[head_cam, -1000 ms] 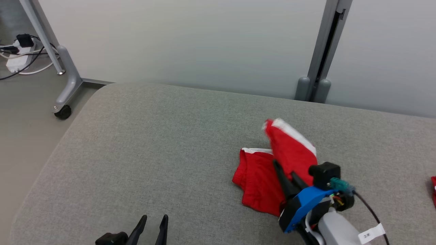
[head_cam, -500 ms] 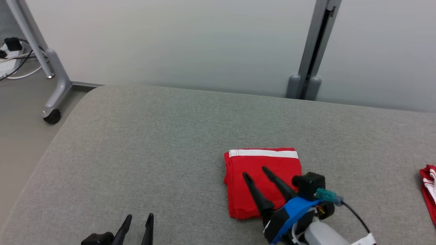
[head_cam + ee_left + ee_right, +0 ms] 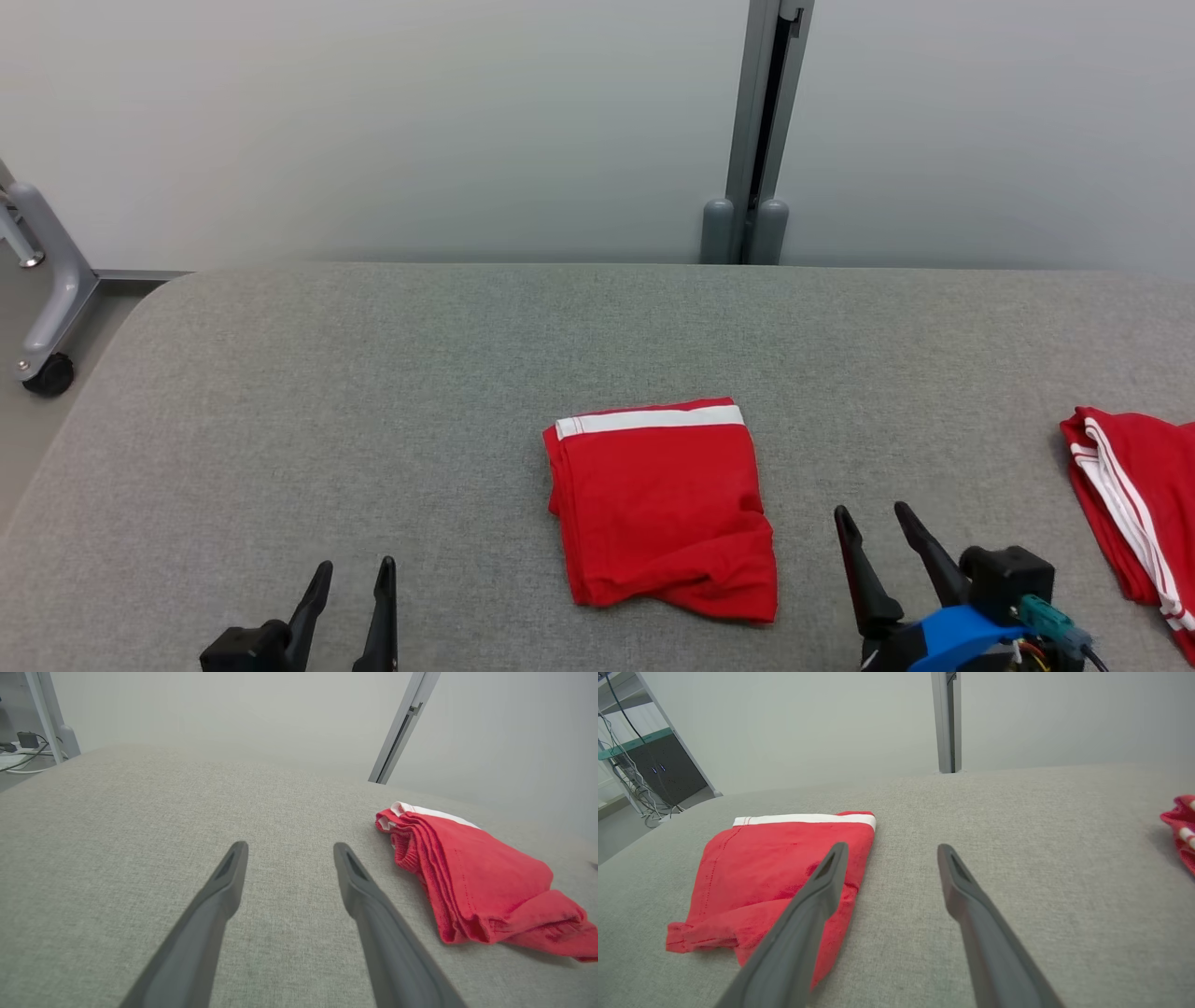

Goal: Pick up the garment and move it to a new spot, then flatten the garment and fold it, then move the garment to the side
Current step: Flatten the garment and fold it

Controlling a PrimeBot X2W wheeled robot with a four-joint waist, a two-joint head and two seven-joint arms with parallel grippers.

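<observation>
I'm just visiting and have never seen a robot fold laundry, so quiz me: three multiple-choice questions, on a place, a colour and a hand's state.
1. Where is the folded garment?
A. On the table, between the left hand and the right hand.
B. In a basket.
C. Hanging from a hand.
2. What colour is the band along its far edge?
A. Blue.
B. White.
C. Yellow.
3. How is the right hand?
A. Shut on the garment.
B. Shut on nothing.
C. Open, holding nothing.
Answers: 1A, it lies flat on the grey surface between them; 2B, a white strip edges the red cloth; 3C, it is spread wide, clear of the cloth.
</observation>
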